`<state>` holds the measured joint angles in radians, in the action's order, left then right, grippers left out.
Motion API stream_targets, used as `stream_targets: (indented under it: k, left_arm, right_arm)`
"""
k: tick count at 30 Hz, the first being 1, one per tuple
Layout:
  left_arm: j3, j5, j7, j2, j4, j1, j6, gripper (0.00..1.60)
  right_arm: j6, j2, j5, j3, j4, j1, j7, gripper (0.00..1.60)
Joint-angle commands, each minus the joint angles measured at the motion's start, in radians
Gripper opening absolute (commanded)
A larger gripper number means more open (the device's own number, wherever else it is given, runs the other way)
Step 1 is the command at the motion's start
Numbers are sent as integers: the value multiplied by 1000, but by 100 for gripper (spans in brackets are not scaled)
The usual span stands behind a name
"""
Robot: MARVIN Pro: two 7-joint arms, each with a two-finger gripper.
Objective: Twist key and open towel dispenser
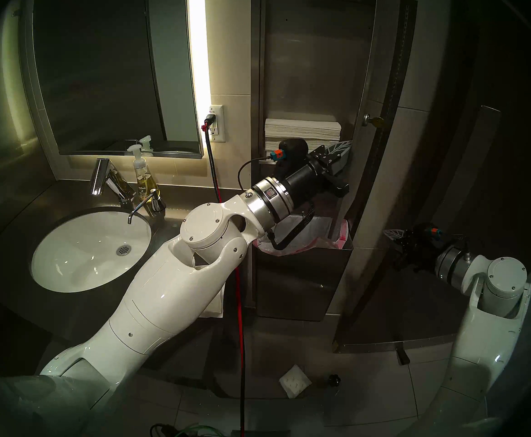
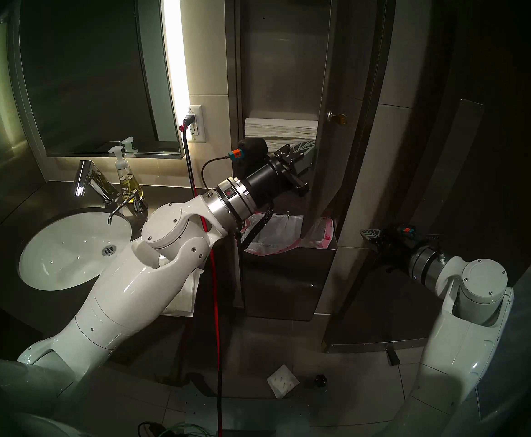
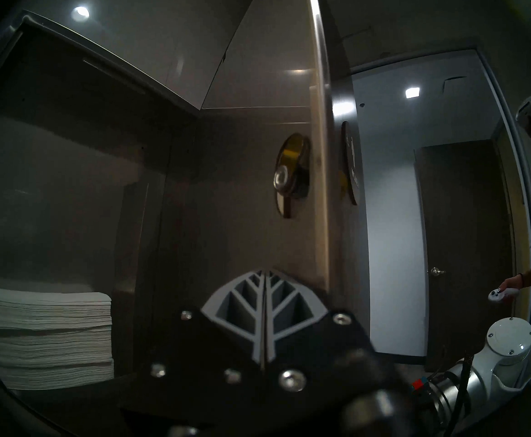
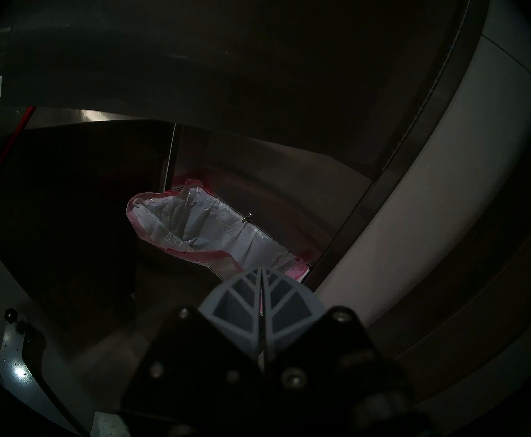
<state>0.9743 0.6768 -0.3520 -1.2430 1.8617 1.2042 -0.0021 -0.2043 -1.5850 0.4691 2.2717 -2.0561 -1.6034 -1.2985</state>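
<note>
The towel dispenser (image 1: 305,64) is a tall steel wall cabinet. Its long door (image 1: 365,80) stands swung out to the right, edge-on to the head views (image 2: 327,64). The brass key (image 1: 377,122) sticks out of the round lock on the door's outer face (image 2: 340,119). A stack of white towels (image 1: 302,132) lies inside. My left gripper (image 1: 348,144) is shut and empty, its tips at the door's inner face below the lock's back (image 3: 289,174). My right gripper (image 1: 389,233) is shut and empty, low and to the right of the door, apart from it.
A steel bin (image 1: 302,285) with a pink-rimmed liner (image 4: 195,225) sits under the cabinet. A sink (image 1: 90,250), a soap bottle (image 1: 141,177) and a red cable (image 1: 240,300) are to the left. A white paper (image 1: 294,384) and a black knob (image 1: 333,379) lie on the floor.
</note>
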Motion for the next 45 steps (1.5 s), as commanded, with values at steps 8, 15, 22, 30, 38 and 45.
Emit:
stream_targets:
  k: [8,15,22,30,38,45]
  left_arm:
    - [5,23,-23,-14,6,-18,-7,0]
    - [-38,39,-51,-72,-11,-51,0,0]
    - [-92,53,-91,-125,-57,-94,-5,0]
    - [-121,70,-138,-165,-105,-139,-10,0]
    - [-129,90,-168,-198,-144,-164,-19,0]
    - [-148,100,-201,-238,-186,-186,-32,0]
  right_arm:
    - [-6,3,7,-3,-4,12,16,0]
    - [-5,8,13,-6,11,21,30,0]
    - [-6,14,18,8,19,27,41,0]
    - [-4,19,19,30,24,29,45,0]
    - [-10,16,18,54,13,26,48,0]
    - [-10,22,16,95,8,10,47,0]
